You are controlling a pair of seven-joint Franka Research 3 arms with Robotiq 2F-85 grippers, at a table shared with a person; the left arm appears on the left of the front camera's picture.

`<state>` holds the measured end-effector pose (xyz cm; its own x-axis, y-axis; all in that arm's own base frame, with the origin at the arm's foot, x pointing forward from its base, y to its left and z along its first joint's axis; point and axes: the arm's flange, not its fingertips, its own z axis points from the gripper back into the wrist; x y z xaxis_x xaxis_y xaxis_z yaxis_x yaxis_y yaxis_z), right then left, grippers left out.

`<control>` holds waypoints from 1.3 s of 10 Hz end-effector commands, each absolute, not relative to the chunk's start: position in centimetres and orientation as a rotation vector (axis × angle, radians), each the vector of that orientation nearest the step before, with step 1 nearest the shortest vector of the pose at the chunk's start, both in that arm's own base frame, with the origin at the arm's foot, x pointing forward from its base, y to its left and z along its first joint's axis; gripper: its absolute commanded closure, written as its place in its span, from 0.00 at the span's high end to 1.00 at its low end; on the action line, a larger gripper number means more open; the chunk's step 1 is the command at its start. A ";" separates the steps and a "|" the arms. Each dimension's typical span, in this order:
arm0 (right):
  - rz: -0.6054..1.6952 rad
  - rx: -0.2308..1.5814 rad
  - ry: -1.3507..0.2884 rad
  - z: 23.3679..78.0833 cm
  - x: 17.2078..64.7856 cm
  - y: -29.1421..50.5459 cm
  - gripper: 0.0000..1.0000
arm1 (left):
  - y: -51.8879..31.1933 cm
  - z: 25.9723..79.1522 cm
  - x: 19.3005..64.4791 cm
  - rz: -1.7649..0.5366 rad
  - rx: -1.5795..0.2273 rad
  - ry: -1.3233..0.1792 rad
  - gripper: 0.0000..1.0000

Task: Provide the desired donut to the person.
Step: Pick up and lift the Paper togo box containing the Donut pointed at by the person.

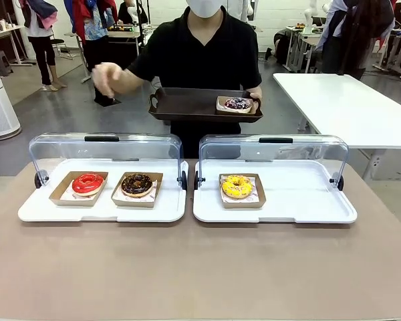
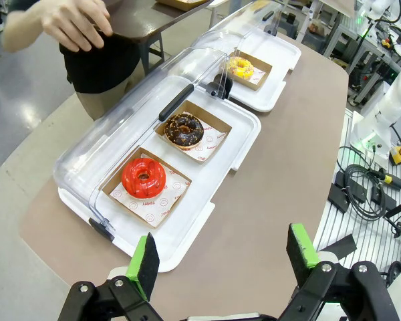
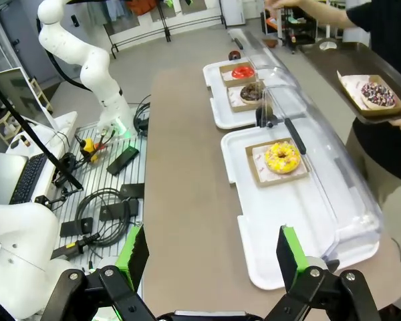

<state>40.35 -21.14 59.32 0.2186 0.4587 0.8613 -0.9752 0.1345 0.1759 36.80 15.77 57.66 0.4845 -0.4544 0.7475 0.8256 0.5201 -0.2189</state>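
**Three donuts on the table, both grippers wide and empty**

Take twelve o'clock as straight across the table (image 1: pixel 200 267) toward the person (image 1: pixel 200 53). The red donut (image 1: pixel 87 182) lies at about ten o'clock, the chocolate donut (image 1: pixel 136 184) at eleven and the yellow donut (image 1: pixel 236 186) at one. I cannot tell which one is wanted: the person's free hand (image 1: pixel 105 79) is raised and blurred, aimed at nothing clear.

On handling, my judgement is that each donut is light and soft, with a glaze that would smear or dent under the pads. Each sits on paper in a shallow card box (image 1: pixel 59 190). The side wall of that box looks like the place to pinch, gently, since thin card bends.

- **Donuts:** four, three on the table plus one sprinkled donut (image 1: pixel 238 103) on the dark tray (image 1: pixel 184 103) the person holds at twelve o'clock.
- **Card boxes:** four.
- **White trays:** two. The left white tray (image 1: pixel 100 212) carries two donuts and the right white tray (image 1: pixel 301 200) carries one.
- **Clear lids:** two, one swung up at each tray's far edge (image 1: pixel 60 148).

The left gripper (image 2: pixel 224 257) and the right gripper (image 3: pixel 212 253) are both spread wide at six o'clock, pinching nothing and touching nothing.
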 end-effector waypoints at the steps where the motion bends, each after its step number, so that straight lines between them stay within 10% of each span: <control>1: 1.186 0.885 -0.745 59.2 40.2 -21.0 1.00 | 15.8 57.7 36.7 -0.849 -0.632 -0.696 1.00; 8: 1.186 0.885 -0.745 59.2 40.2 -21.0 1.00 | 15.8 57.7 36.8 -0.843 -0.620 -0.683 1.00; 13: 1.186 0.885 -0.745 59.2 40.2 -21.0 1.00 | 8.1 53.0 38.1 -1.331 -0.047 -0.389 1.00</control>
